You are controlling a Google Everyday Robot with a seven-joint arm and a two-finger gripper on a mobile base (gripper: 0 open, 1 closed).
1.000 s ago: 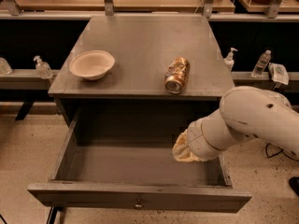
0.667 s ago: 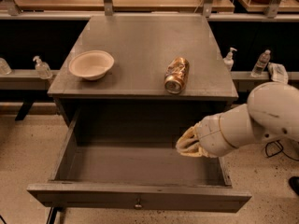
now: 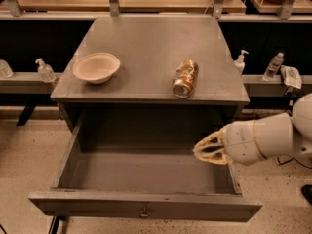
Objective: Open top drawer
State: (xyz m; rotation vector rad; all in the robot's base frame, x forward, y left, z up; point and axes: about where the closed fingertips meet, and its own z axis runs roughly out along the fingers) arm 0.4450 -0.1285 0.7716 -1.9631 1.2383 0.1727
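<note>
Tool at right wall, open top drawer.

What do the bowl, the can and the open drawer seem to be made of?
Round beige bowl: likely moulded paper fibre, matte, no shine. Gold-coloured can lying on its side: metal, glinting. Wide grey top drawer: possibly painted metal or laminate, dull, evenly grey. The tan end effector hovers at the drawer's right wall.

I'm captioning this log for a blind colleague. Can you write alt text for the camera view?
The grey cabinet's top drawer stands pulled far out, empty. The gripper hangs above its right side. On the cabinet top: a bowl left, a can on its side right.
</note>
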